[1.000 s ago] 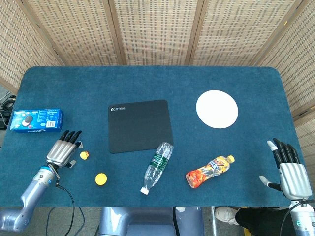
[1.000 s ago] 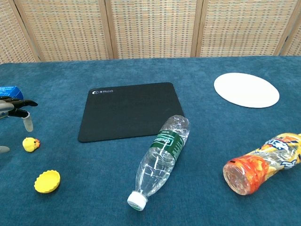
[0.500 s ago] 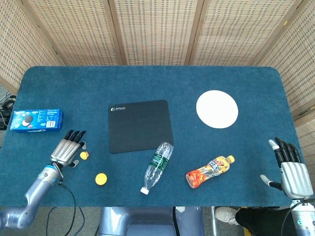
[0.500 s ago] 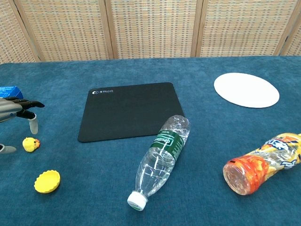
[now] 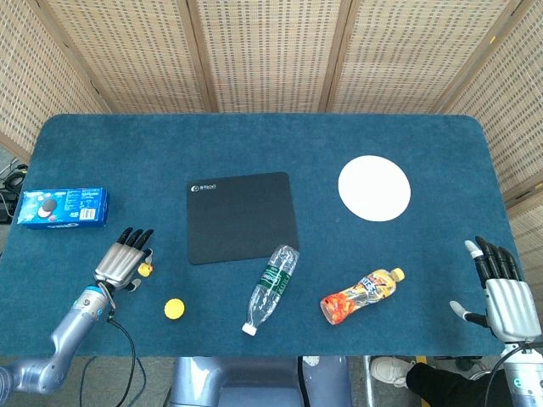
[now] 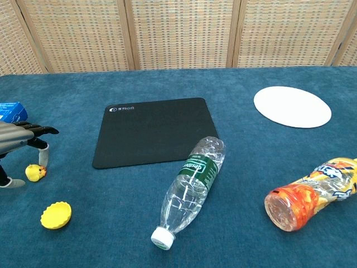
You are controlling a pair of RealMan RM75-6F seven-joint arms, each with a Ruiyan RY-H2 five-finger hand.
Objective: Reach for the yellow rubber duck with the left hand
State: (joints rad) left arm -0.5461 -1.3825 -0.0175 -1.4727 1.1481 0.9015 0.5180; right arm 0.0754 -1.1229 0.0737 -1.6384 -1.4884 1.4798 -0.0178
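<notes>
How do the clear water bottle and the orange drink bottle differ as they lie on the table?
The clear water bottle wears a white cap; the orange drink bottle shows its closed base toward the chest camera. The water bottle has a green label band, the orange bottle a colourful full wrap. Both lie on their sides on the blue table.

1. Your left hand (image 5: 124,259) was low and partly open at the duck (image 6: 36,172), nothing between them.
2. The yellow cap (image 6: 56,215) lay near the duck, toward you; the mat (image 5: 242,217) lay flat to its right.
3. The cookie box (image 5: 64,207) sat well apart at the far left.
4. Open cloth (image 5: 254,144) ran behind the mat.
5. Two bottles (image 5: 271,288) (image 5: 361,295) on their sides blocked the middle front.
</notes>
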